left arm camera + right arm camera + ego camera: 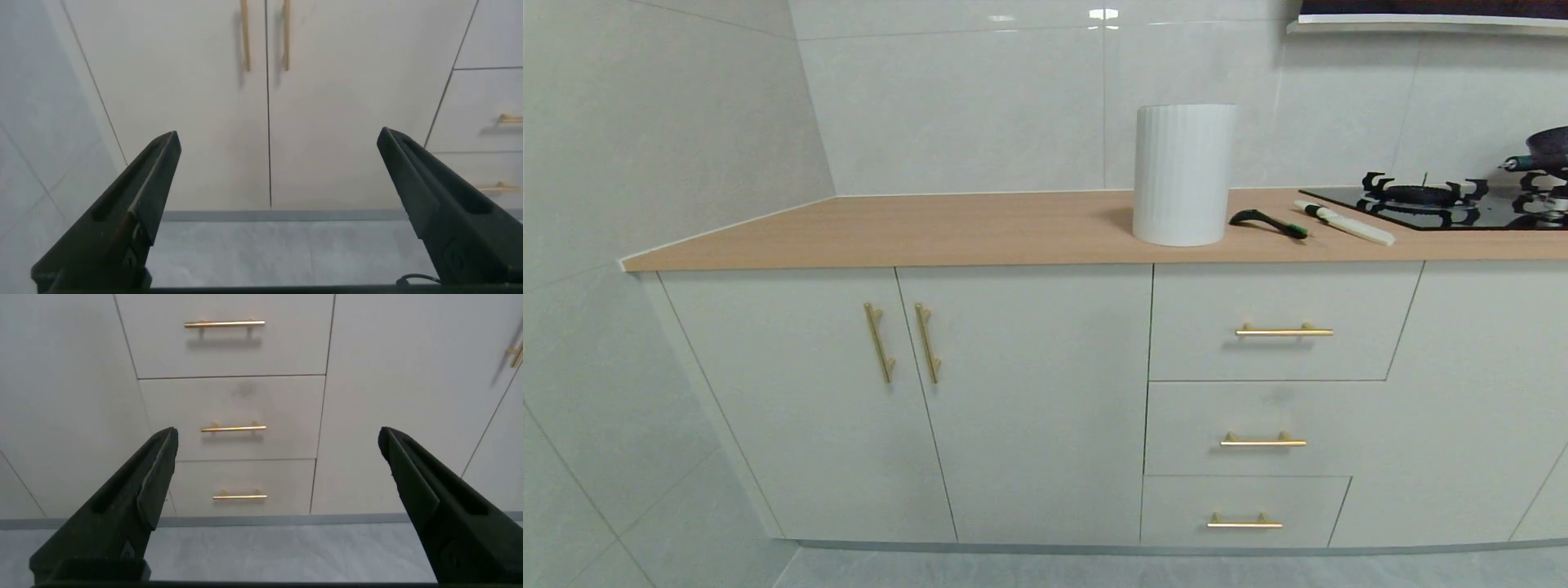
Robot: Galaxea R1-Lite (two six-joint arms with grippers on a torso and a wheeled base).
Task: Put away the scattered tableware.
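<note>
On the wooden countertop [980,229] stands a tall white ribbed holder [1183,173]. Just right of it lie a black-and-green peeler [1267,222] and a white knife with a green-black handle [1343,222], near the stove edge. My left gripper [278,147] is open with nothing between its fingers, held low before the double cabinet doors [265,90]. My right gripper [278,445] is open and empty too, facing the stack of drawers [233,416] below the counter.
A black gas hob [1445,202] with a dark pan [1547,147] sits at the counter's right end. Gold handles [1284,331] stick out from the drawers and doors [903,341]. A tiled wall closes the left side; grey floor [1094,570] lies below.
</note>
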